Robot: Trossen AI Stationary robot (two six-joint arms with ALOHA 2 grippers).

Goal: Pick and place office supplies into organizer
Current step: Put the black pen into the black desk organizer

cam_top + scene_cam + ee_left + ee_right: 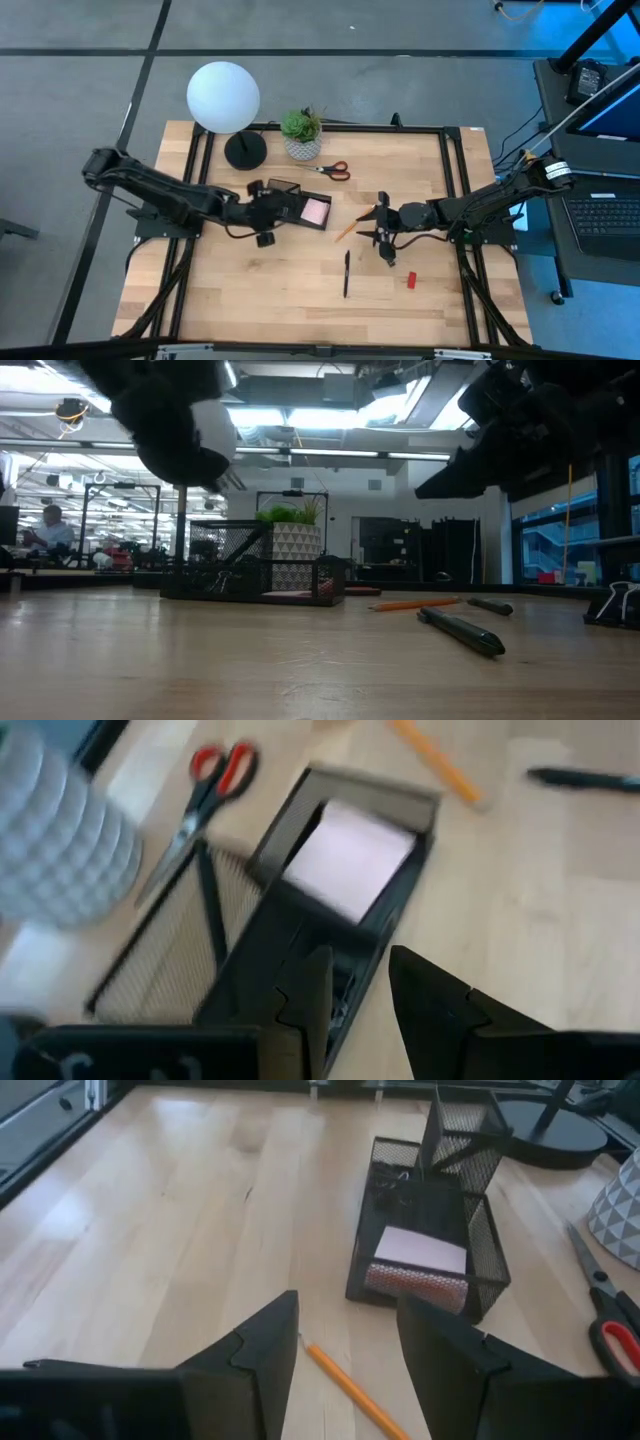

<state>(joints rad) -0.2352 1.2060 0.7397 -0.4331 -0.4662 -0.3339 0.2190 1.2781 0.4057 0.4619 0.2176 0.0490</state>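
Observation:
The black mesh organizer (293, 203) stands left of the table's middle, with the pink sticky-note pad (350, 855) lying flat in its right-hand compartment. My left gripper (362, 1005) hovers open over the organizer's left end, with nothing between its fingers. My right gripper (348, 1342) is open and raised over the orange pencil (352, 1388), which lies flat on the wood right of the organizer. A black pen (347, 273) and a small red block (411, 280) lie nearer the front edge. The red-handled scissors (335, 170) lie behind the organizer.
A potted green plant (301, 135) and a lamp with a white globe (223, 96) on a black round base (245, 150) stand at the far edge. A second pen (490, 605) lies near the pencil. Bare wood stretches along the near left.

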